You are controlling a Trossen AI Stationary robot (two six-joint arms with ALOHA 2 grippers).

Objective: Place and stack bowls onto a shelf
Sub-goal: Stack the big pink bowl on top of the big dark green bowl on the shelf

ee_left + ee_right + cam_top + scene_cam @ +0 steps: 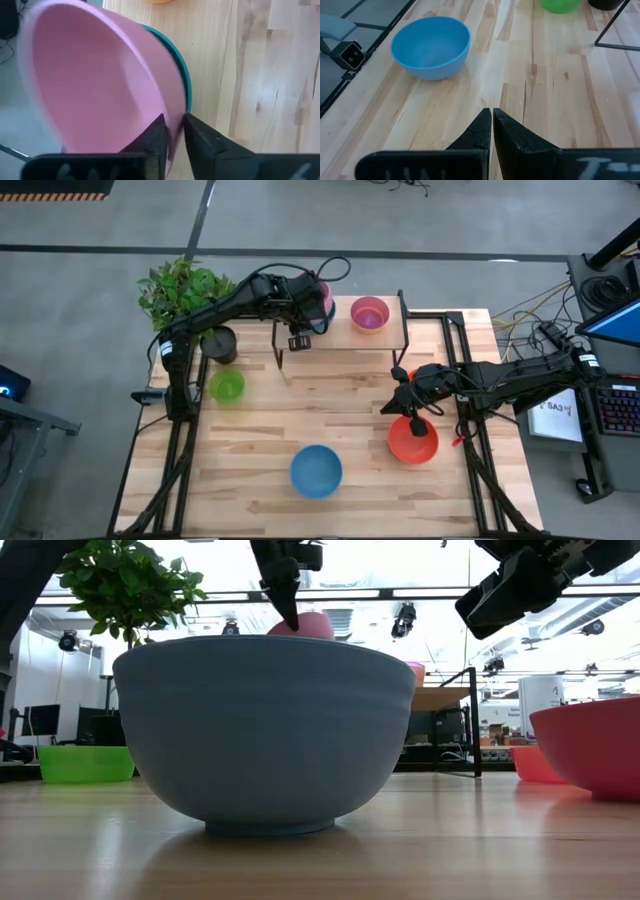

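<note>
My left gripper [173, 122] is over the left end of the shelf [340, 332], shut on the pink bowl [100, 75]. The bowl tilts over a teal bowl [186, 82] that stands on the shelf top. A small purple bowl [369, 313] stands on the shelf's right part. My right gripper [491, 112] hangs shut and holding nothing above the table's right side, just beyond the red bowl [413, 442]. The blue bowl [316, 470] and the lime green bowl [226, 387] rest on the table. An orange bowl [400, 372] shows partly under the right arm. My left gripper pinches the pink bowl's rim [175, 107], one finger [155, 137] inside the bowl and the other [205, 137] outside its wall. The bowl is tilted, its wall against the teal bowl's rim. I cannot tell whether it rests there or is lifted clear.
A potted plant [180, 290] in a dark pot [220, 345] stands at the table's far left corner, beside the shelf's black legs [615, 30]. Bare tabletop [330, 405] lies between the bowls in the middle.
</note>
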